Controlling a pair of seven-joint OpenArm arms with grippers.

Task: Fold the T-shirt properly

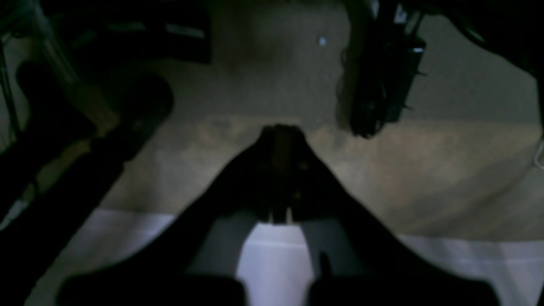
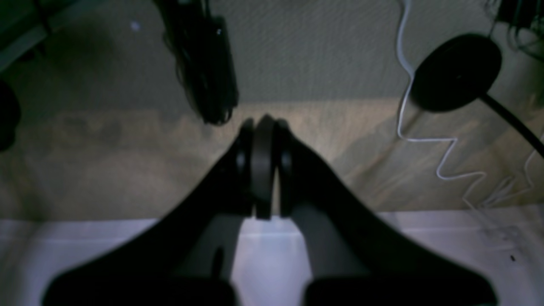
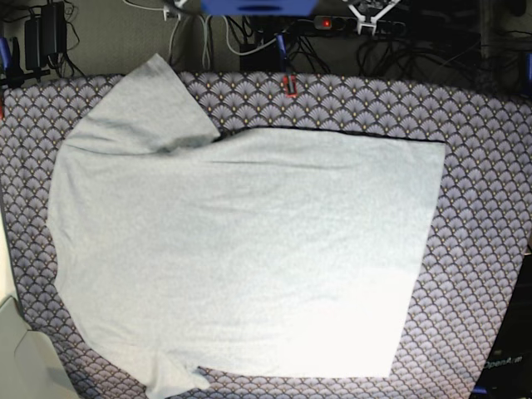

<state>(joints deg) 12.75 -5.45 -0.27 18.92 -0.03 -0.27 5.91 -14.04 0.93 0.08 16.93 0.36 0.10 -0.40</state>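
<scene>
The T-shirt (image 3: 249,249) lies flat on the fan-patterned table cloth (image 3: 482,166) and covers most of it. It is pale grey with no lettering showing. One sleeve (image 3: 150,108) points to the back left and another (image 3: 170,374) to the front left; the straight hem (image 3: 422,249) is on the right. Only a small part of each arm shows in the base view. In the left wrist view my left gripper (image 1: 280,129) is shut with nothing between its fingers, over bare floor. My right gripper (image 2: 263,121) looks the same in the right wrist view: shut, holding nothing, away from the shirt.
Cables and power strips (image 3: 332,25) crowd the space behind the table. A dark bundle (image 2: 204,63) hangs ahead of the right gripper, and a similar bundle (image 1: 382,76) ahead of the left. A black round stand base (image 2: 457,72) and a white cable (image 2: 425,140) lie on the floor.
</scene>
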